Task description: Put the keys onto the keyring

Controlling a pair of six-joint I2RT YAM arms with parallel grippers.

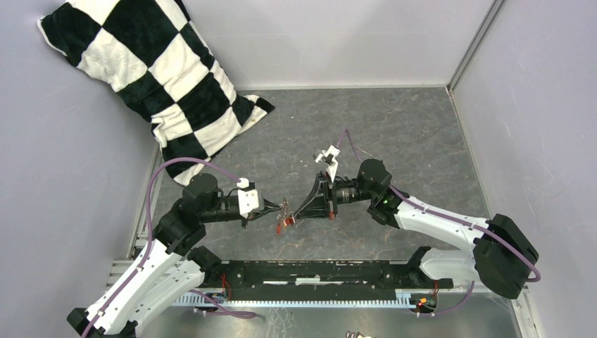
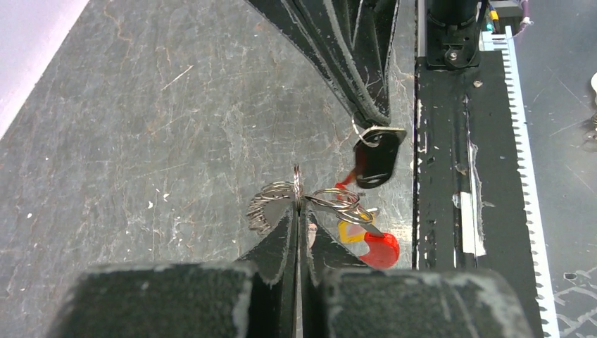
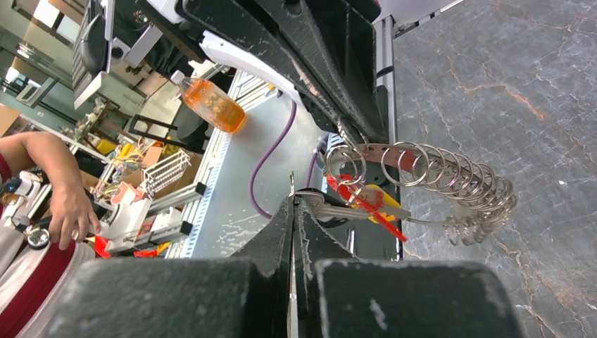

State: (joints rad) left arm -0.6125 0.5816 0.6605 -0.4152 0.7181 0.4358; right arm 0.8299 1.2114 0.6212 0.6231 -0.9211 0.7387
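Left hand (image 2: 297, 205) clenched on the coiled grey wire keyring (image 2: 271, 198). Right hand (image 3: 294, 208) clenched on the black-headed silvery key (image 2: 376, 158), just beyond the left fingertips. Steady the ring; probably tilt the key's hole onto the wire end.

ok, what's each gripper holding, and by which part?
Left gripper: keyring, pinched at its wire rim. Right gripper: black-headed key, apparently by the head end.
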